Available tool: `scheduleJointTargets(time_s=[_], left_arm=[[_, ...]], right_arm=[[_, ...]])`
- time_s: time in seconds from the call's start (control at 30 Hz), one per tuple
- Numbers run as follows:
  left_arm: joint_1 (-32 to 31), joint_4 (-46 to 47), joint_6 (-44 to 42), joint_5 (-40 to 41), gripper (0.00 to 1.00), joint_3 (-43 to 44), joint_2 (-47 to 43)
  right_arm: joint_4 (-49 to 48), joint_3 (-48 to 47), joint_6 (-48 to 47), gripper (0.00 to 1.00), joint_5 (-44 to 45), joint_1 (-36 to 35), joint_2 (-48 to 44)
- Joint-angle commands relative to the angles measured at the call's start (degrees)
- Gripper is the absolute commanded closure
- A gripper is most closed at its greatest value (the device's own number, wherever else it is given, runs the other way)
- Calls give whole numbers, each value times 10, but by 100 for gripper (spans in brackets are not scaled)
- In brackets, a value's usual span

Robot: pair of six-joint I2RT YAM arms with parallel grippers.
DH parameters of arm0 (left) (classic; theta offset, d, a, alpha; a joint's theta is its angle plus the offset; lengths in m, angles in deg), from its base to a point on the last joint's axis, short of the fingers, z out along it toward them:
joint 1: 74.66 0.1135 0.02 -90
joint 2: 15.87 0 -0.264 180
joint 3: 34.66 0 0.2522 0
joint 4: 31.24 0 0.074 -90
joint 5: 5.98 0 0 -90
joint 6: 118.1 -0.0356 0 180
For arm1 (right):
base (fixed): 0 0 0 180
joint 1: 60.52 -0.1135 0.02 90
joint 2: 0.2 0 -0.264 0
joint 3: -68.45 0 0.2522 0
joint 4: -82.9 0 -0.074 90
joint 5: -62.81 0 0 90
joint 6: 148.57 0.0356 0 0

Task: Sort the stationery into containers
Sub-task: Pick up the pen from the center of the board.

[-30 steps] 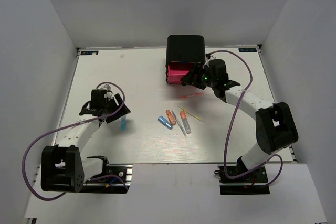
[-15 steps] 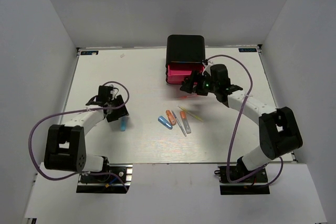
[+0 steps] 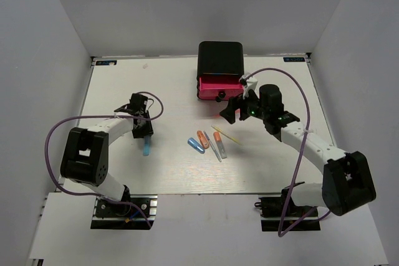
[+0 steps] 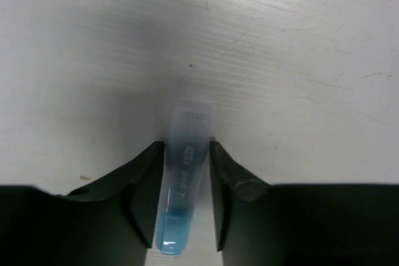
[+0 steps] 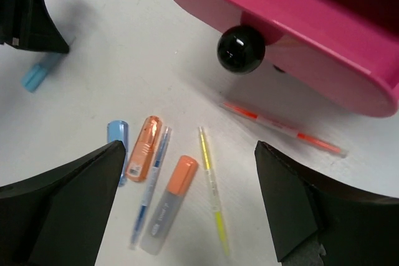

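Left gripper (image 4: 186, 151) of mine is pinching the light-blue pen (image 4: 182, 204) in a narrow grip, with the pen lying flat on the table (image 4: 299, 60). My right gripper (image 5: 188, 147) is hanging wide open over the yellow pen (image 5: 211, 182), orange capsules (image 5: 144, 147) and blue capsule (image 5: 116, 138). The pink-orange pen (image 5: 280, 129) is lying just in front of the pulled-out pink drawer (image 5: 299, 35).

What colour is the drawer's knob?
The knob is glossy black, clearest in the right wrist view.

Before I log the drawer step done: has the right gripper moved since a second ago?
Yes. The right gripper has backed off the pink drawer, toward the near edge of the table.
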Motion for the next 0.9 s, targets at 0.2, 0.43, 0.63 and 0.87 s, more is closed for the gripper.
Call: scheduleJointTargets(time_s=[0.2,0.43,0.63,0.87], left_arm=[[-28,-25,-3,16,85,-14,-2],[-38,11,-15,-116,96,63,-104],[-38,103,34,-259,97,156,-138],[-50,339,182,-308,97,184,-85]], right_arm=[[-72,37,-141,12,-37,1,-50],[-61,34,-188,41,-69,4,-62],[-114,81,-208,100,-79,3,-100],[-117,113,-209,100,-48,1,-137]])
